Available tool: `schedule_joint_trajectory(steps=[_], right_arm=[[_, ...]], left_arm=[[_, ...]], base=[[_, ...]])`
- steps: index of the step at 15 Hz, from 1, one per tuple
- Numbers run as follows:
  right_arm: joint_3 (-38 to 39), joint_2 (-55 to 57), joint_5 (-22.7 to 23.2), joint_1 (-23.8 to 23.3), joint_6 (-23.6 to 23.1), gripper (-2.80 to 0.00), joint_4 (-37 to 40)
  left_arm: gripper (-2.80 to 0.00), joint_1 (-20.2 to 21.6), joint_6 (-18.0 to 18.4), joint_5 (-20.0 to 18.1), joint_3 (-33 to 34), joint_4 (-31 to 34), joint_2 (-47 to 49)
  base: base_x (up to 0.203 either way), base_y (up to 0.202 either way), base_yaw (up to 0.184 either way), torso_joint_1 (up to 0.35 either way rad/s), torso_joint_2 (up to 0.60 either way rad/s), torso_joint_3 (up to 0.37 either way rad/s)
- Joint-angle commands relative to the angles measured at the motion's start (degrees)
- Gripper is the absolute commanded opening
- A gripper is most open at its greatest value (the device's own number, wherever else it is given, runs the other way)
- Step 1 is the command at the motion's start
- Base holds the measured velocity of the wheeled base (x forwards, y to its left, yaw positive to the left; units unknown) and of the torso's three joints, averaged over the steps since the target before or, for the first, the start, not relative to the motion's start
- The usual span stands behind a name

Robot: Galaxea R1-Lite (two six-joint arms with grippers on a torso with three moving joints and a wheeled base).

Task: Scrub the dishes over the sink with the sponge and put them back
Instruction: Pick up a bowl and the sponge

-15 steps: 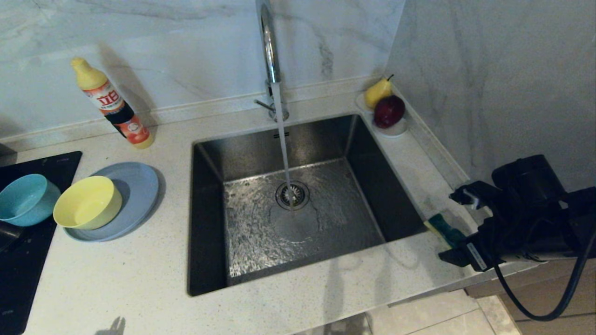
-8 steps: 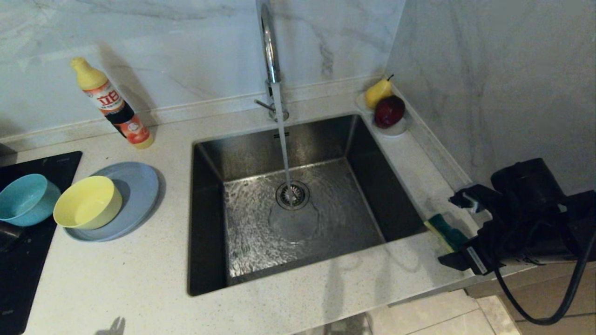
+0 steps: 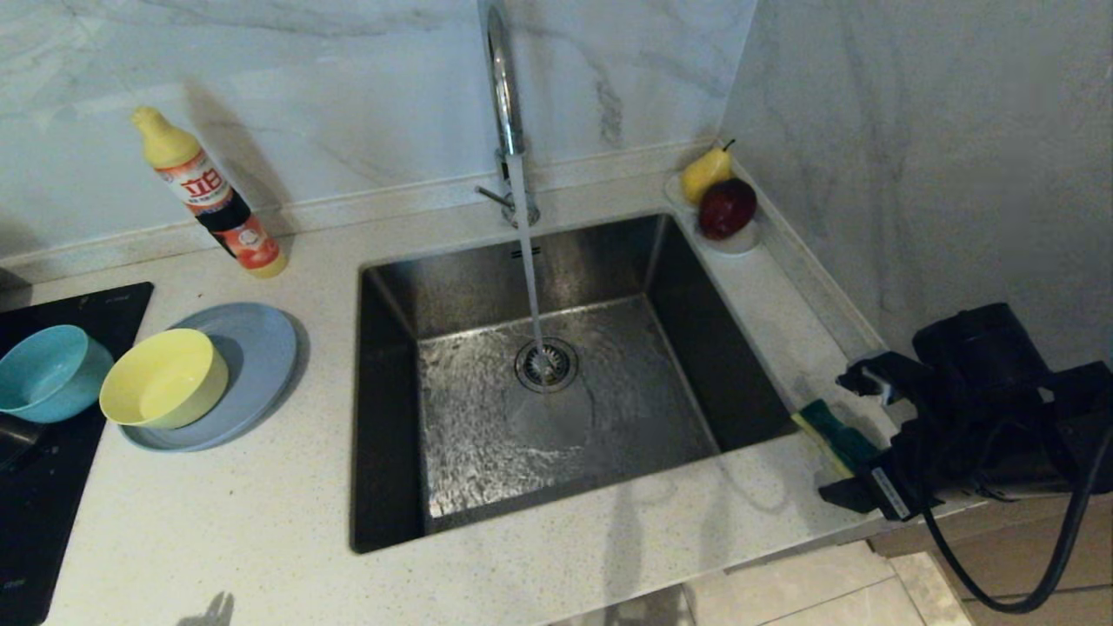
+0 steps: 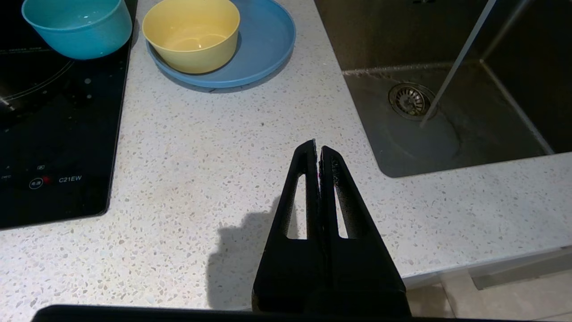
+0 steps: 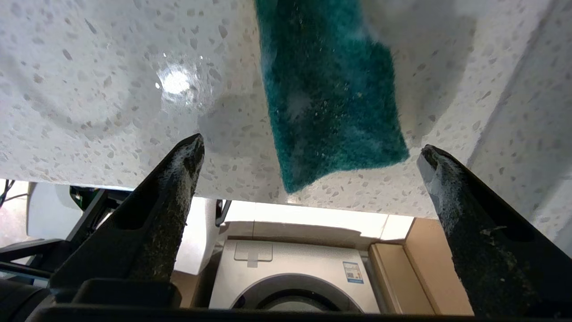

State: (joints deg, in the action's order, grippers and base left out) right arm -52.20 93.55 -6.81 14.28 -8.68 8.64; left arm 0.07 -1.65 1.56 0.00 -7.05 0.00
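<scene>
Hob (image 4: 53,134) marked "C21EW", right claw (image 5: 308,152) agape – sponge (image 5: 328,98)

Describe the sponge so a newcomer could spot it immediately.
Start at the steel sink with the running tap. On the counter at its right rim lies the sponge, before the open right gripper. Nothing else there is dark green over yellow foam.
</scene>
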Motion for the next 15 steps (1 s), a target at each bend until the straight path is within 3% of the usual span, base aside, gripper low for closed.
schedule_joint_trajectory(steps=[1,11,12,15], right_arm=[[0.08,0.23,-0.04,-0.04,-0.11,0.00,0.06],[-0.34,1.19,-0.04,-0.12,-0.20,0.00,-0.86],[-0.05,1.28,-0.04,-0.12,-0.41,-2.80,-2.08],[-0.01,1.65,-0.04,-0.12,-0.46,-2.80,-2.58]], left_arm=[[-2.80,0.01,-0.02,0.02,2.29,-0.07,0.09],[-2.80,0.01,-0.02,0.02,2.29,-0.07,0.09],[-2.80,0.01,-0.02,0.02,2.29,-0.07,0.09],[-2.80,0.01,-0.02,0.02,2.29,-0.07,0.09]], base=[[0.000,0.000,0.000,0.000,0.00,0.000],[0.000,0.000,0.000,0.000,0.00,0.000],[0.000,0.000,0.000,0.000,0.00,0.000],[0.000,0.000,0.000,0.000,0.00,0.000]])
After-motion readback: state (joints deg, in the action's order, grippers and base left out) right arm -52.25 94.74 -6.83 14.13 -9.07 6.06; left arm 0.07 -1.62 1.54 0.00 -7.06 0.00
